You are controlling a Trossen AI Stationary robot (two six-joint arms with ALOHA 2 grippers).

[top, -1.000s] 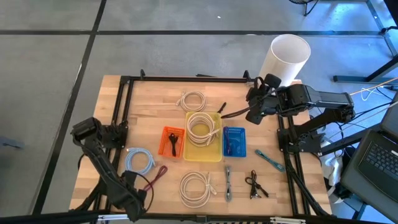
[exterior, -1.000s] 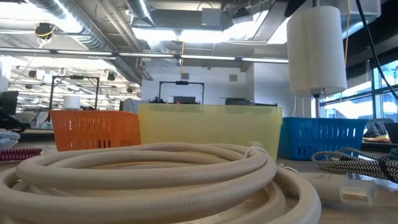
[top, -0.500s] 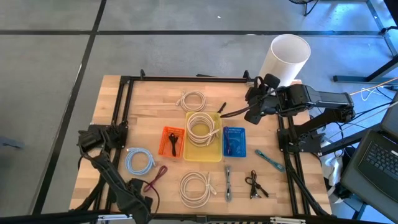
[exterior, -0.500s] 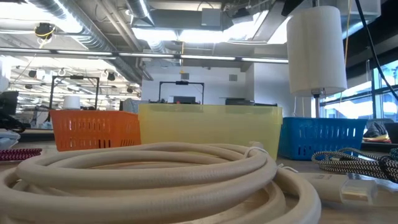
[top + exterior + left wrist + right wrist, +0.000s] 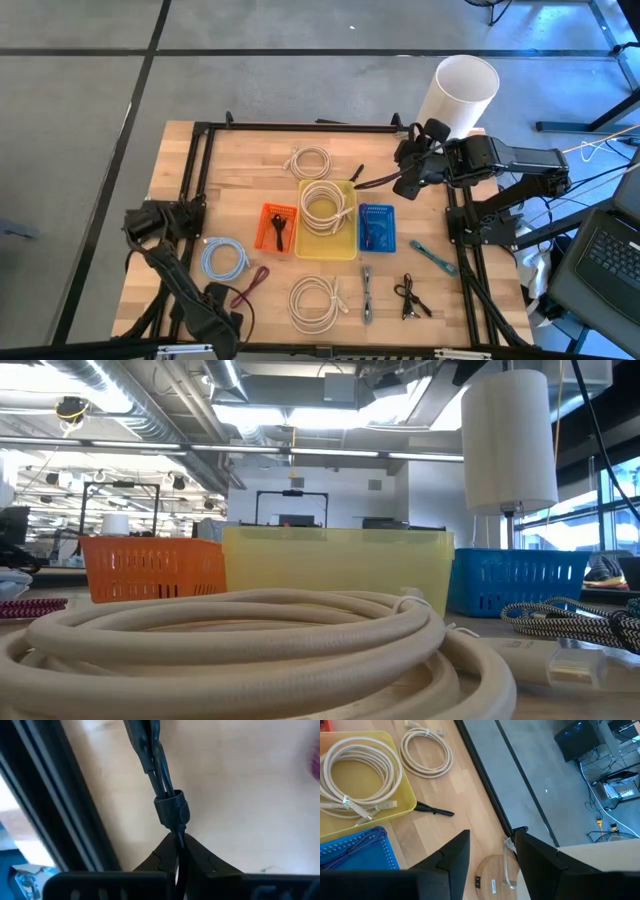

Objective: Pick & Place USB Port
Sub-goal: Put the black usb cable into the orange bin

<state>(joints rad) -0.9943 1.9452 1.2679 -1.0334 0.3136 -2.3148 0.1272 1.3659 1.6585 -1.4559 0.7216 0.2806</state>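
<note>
Wooden tabletop crowded with cable coils. Likely USB piece, small black cable, lies loose near near-right corner. Left gripper at left edge, fingers pressed together. Right gripper at far-right corner, fingers apart. Risk: reach snags neighbouring braided cable, so wrong item gets dragged

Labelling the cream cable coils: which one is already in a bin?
The coil in the yellow bin, cream coil. The other two cream coils lie on bare wood: one past the bin, one at the near table edge.
</note>
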